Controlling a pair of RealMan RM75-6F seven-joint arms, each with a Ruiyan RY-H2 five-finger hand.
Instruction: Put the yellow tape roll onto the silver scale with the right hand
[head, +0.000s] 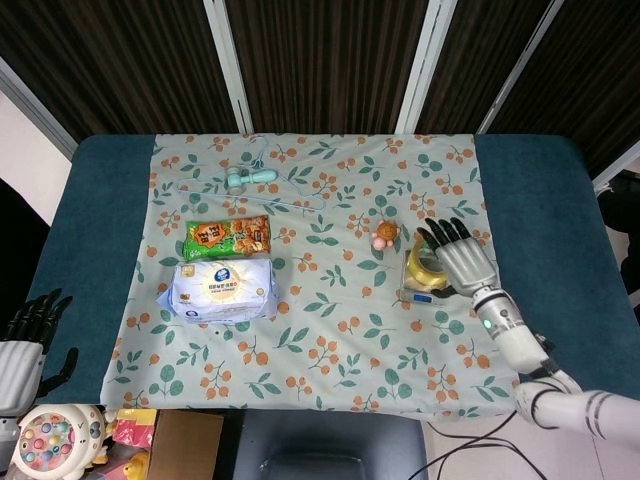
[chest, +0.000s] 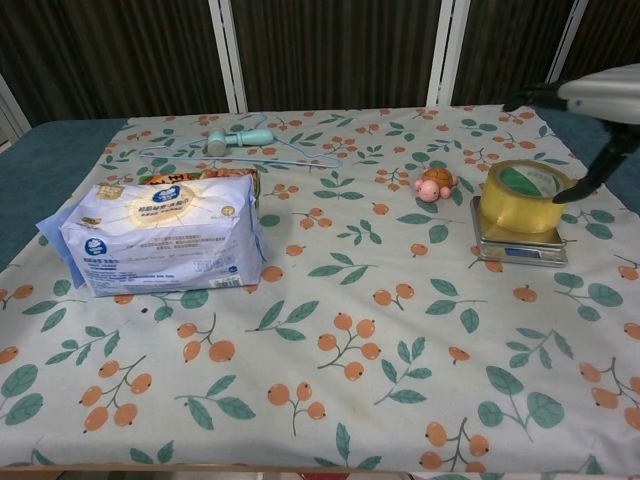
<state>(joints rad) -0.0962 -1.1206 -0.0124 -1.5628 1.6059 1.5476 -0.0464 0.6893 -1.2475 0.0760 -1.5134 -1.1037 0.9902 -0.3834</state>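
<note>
The yellow tape roll (chest: 520, 196) lies flat on the small silver scale (chest: 520, 245) at the right of the table; in the head view the roll (head: 424, 267) covers most of the scale (head: 420, 296). My right hand (head: 464, 258) hovers just right of and above the roll, fingers spread, holding nothing; the chest view shows it (chest: 598, 100) at the upper right edge, clear of the roll. My left hand (head: 22, 335) hangs off the table's left side, fingers apart and empty.
A small pink-and-orange turtle toy (chest: 436, 184) sits just left of the scale. A blue wipes pack (chest: 160, 235), a snack bag (head: 228, 237), and a teal handheld fan (chest: 240, 138) on a wire hanger lie at left. A toy (head: 55, 442) and a box stand below the table.
</note>
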